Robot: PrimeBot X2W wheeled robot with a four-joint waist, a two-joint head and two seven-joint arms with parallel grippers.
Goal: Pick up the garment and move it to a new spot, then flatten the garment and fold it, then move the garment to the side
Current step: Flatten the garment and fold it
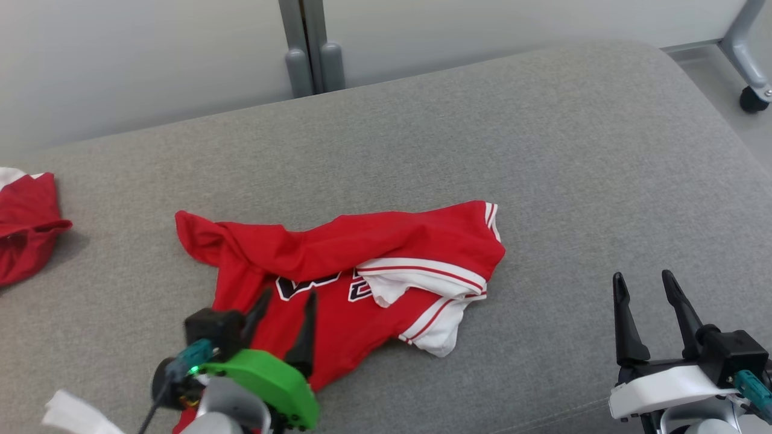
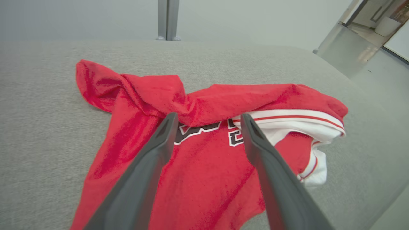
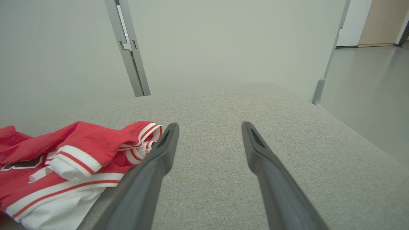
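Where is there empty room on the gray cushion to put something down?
Biggest: the bare gray cushion behind the red jersey, up to the metal posts, and right of it, out to the right gripper. Smaller: between the jersey and the other red garment at left. Crowded: front left, where the left gripper hangs over the jersey.

Grey cushion point(image 1: 573, 150) bearing garment point(image 1: 362, 253), red cloth point(image 1: 24, 229)
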